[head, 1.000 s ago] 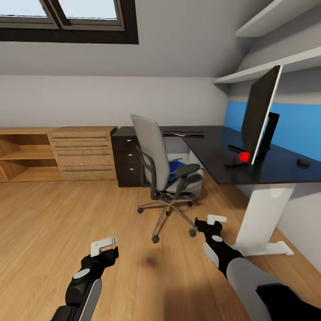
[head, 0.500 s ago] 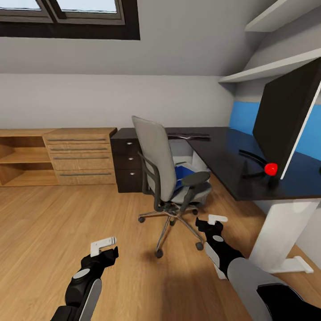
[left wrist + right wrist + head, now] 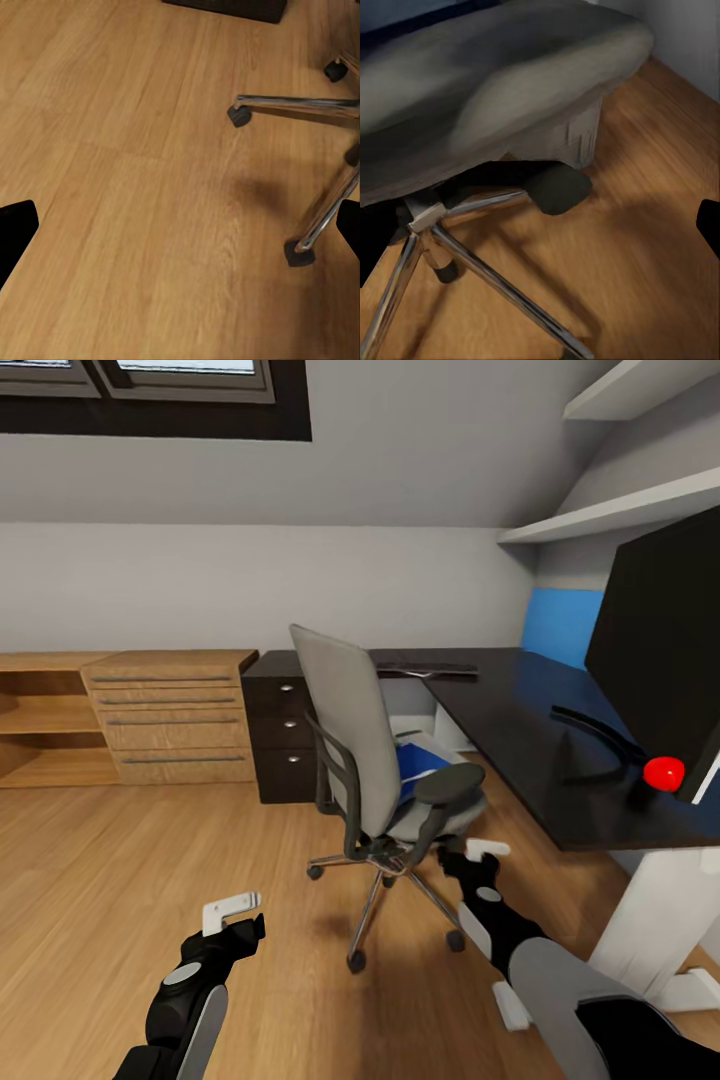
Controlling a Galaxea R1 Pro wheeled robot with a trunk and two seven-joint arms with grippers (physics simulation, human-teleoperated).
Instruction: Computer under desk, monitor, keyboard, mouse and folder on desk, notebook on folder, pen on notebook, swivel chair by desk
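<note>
At centre frame of the head view, looms larger than a second ago: chair (image 3: 375,745), folder (image 3: 418,760) blue on its seat. Means the base has rolled closer; the camera has shifted, not the things. Shows monitor (image 3: 665,650) at right edge on the worktop (image 3: 520,740), keyboard (image 3: 425,669) at its far end. Hang low, empty: left tool (image 3: 232,910), right tool (image 3: 485,852); opening, cannot tell. Next, probably reach for the folder.

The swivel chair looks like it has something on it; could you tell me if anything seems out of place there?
Yes. A blue folder lies on the seat of the swivel chair, tucked behind the armrest, rather than on the black desk beside it. The chair itself stands upright on its base.
</note>
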